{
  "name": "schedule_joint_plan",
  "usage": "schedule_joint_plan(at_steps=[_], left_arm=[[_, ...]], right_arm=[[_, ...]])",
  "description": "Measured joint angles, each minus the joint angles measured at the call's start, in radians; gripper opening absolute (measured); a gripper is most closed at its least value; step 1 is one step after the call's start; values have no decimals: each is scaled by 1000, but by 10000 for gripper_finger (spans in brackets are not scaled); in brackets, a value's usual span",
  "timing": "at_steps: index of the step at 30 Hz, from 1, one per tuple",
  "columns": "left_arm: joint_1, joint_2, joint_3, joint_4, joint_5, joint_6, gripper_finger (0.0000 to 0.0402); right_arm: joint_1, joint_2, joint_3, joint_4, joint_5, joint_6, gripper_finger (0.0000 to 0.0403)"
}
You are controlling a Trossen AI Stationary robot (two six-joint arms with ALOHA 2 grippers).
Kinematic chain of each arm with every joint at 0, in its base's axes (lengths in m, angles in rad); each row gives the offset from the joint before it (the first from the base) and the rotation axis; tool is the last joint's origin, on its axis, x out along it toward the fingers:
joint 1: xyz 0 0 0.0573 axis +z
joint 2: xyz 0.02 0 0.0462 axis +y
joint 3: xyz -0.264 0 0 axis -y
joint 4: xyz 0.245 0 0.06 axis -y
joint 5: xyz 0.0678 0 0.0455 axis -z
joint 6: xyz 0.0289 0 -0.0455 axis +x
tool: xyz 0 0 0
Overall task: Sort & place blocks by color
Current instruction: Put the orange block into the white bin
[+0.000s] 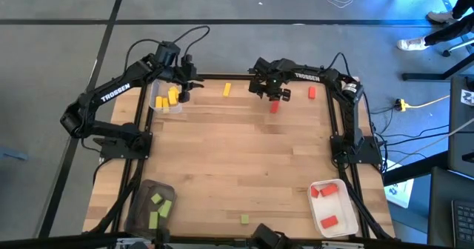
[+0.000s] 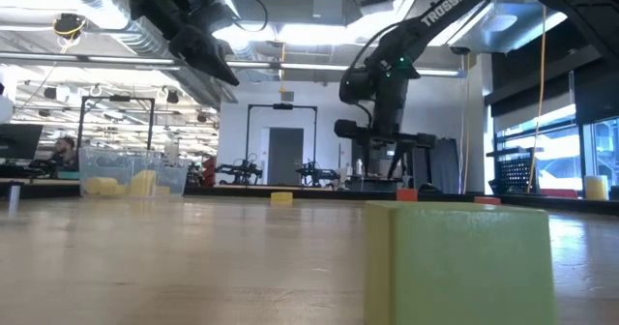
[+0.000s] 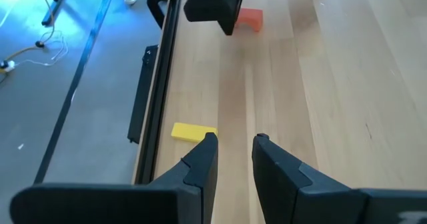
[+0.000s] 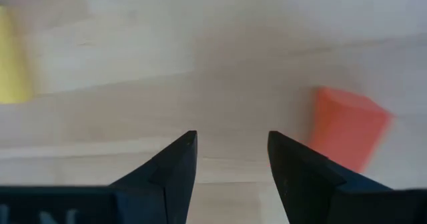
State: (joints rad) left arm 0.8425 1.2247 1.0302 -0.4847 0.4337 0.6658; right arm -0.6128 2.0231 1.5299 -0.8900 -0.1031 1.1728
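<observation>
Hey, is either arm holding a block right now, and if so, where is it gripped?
Neither. The left gripper and the right gripper both show open jaws with only bare table between them.

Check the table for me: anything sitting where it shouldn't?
Nothing spilled or damaged. Four blocks are still unsorted on the wood: a yellow block, two red blocks at the far edge, and a green block near the front.
</observation>
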Motion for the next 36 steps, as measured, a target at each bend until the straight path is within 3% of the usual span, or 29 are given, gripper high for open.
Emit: schedule_joint_plan(at_steps=[5, 8, 12, 20, 36], left_arm=[[0, 0, 0, 0, -1, -2, 82], [0, 0, 0, 0, -5, -2, 82], [0, 0, 0, 2, -13, -6, 82], [0, 0, 0, 22, -33, -23, 82], [0, 0, 0, 30, -51, -35, 82]], right_arm=[[11, 0, 5, 85, -51, 31, 184], [19, -1, 9, 143, -50, 134, 184], [43, -1, 53, 69, 4, 278, 184], [54, -2, 142, -345, 146, 334, 184], [23, 48, 133, -353, 142, 288, 184]])
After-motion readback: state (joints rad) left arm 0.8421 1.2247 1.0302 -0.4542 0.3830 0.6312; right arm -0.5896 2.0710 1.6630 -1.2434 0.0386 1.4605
